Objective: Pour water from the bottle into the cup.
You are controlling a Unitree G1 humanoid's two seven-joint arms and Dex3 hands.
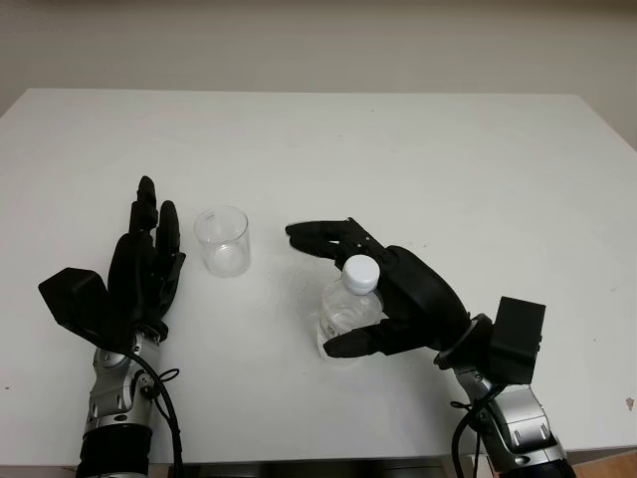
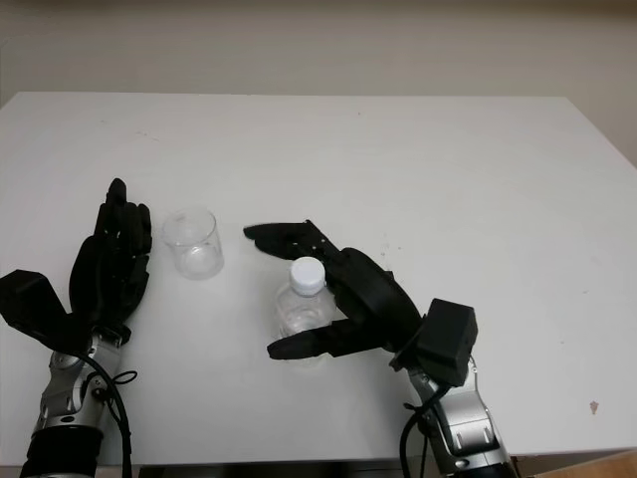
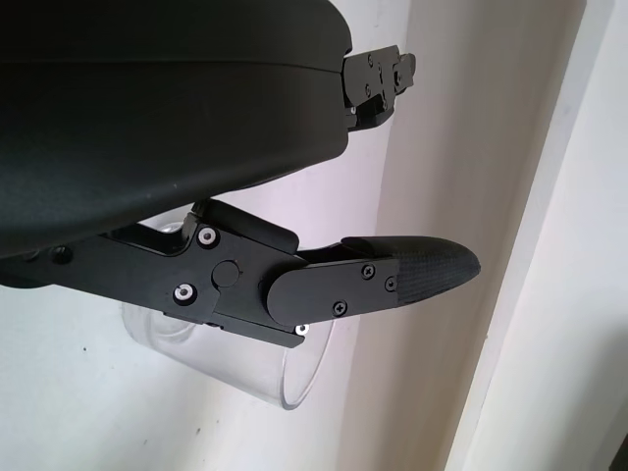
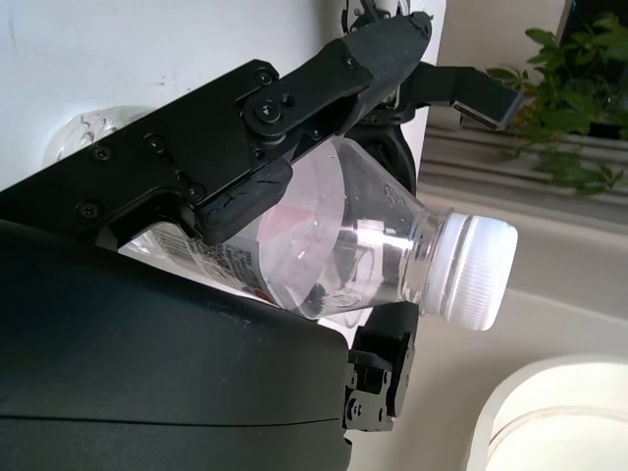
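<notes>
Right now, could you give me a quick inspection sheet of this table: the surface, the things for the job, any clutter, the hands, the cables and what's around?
Surface: white table, a few faint specks.
Job's things: clear cup upright and apparently empty; clear bottle upright to the cup's right, white cap on.
Clutter: nothing seen.
Hands: right hand still partly open around the bottle, one finger across its body in the right wrist view; left hand open, just left of the cup, not holding it.
Cables: black cables looped at the left wrist and at the right wrist.
Surroundings: plain pale wall behind the table; green plant in the right wrist view.
</notes>
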